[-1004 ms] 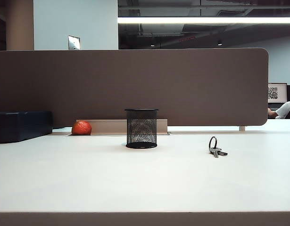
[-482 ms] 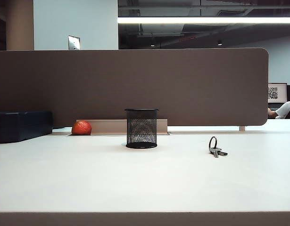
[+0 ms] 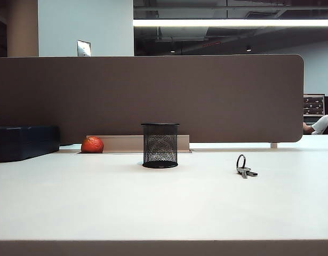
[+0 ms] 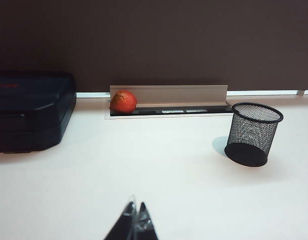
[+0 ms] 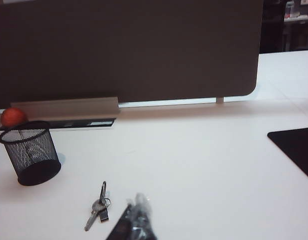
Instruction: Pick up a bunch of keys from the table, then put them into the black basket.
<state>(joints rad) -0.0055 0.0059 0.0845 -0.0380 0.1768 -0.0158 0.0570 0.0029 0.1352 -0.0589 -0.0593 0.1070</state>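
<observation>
The bunch of keys (image 3: pixel 244 168), a dark ring standing up with short grey keys, lies on the off-white table (image 3: pixel 164 208) to the right of the black basket (image 3: pixel 160 145). The mesh basket stands upright near the middle. Neither gripper shows in the exterior view. In the right wrist view my right gripper (image 5: pixel 138 202) is shut and empty, hovering close beside the keys (image 5: pixel 98 205), apart from them, with the basket (image 5: pixel 31 152) farther off. In the left wrist view my left gripper (image 4: pixel 136 210) is shut with nothing in it, over bare table, well short of the basket (image 4: pixel 253 132).
A brown divider panel (image 3: pixel 148 98) closes off the back of the table. An orange fruit (image 3: pixel 92 144) sits by a grey cable tray at its foot. A dark blue box (image 3: pixel 25 141) stands at the far left. A black mat (image 5: pixel 294 147) lies at the table's right edge.
Nothing on the table has moved. Only the distant screen at the far right shows a different picture.
</observation>
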